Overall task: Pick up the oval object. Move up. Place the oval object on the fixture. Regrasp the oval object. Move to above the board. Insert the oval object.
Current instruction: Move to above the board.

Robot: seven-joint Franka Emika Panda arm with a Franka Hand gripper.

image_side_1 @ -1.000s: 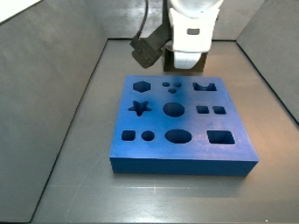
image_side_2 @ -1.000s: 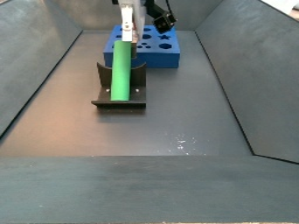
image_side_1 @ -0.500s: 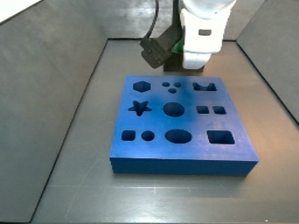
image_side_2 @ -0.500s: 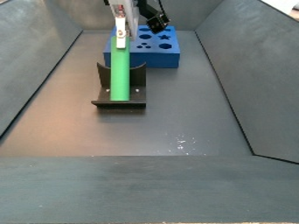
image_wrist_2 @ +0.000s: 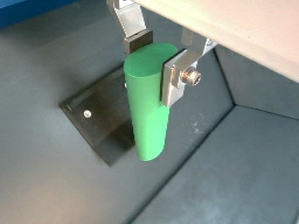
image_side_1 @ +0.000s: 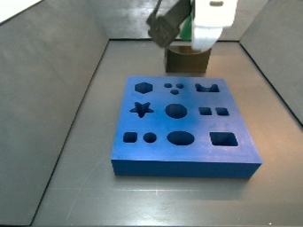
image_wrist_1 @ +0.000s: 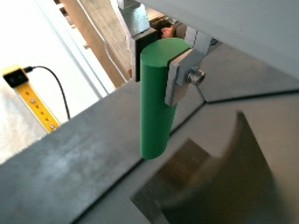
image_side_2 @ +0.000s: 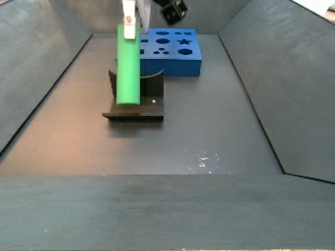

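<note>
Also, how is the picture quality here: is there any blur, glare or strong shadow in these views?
In both wrist views the oval object held in the gripper is sharp, with soft lighting. In a wrist view the floor and the fixture look blurred. In a side view the board is sharp, but the gripper at the top is soft. In a side view the floor shows small glints.

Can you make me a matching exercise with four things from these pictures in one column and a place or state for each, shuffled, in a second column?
Things:
1. oval object
2. fixture
3. board
4. claw

Places or states:
A. blue slab with dark shaped holes, lying flat on the floor
B. dark bracket standing on the floor below the lifted peg
C. shut on the peg's upper end, above the fixture
D. bright green, held at a slant, clear of the floor

Pairs: 1-D, 2-B, 3-A, 4-C
</note>
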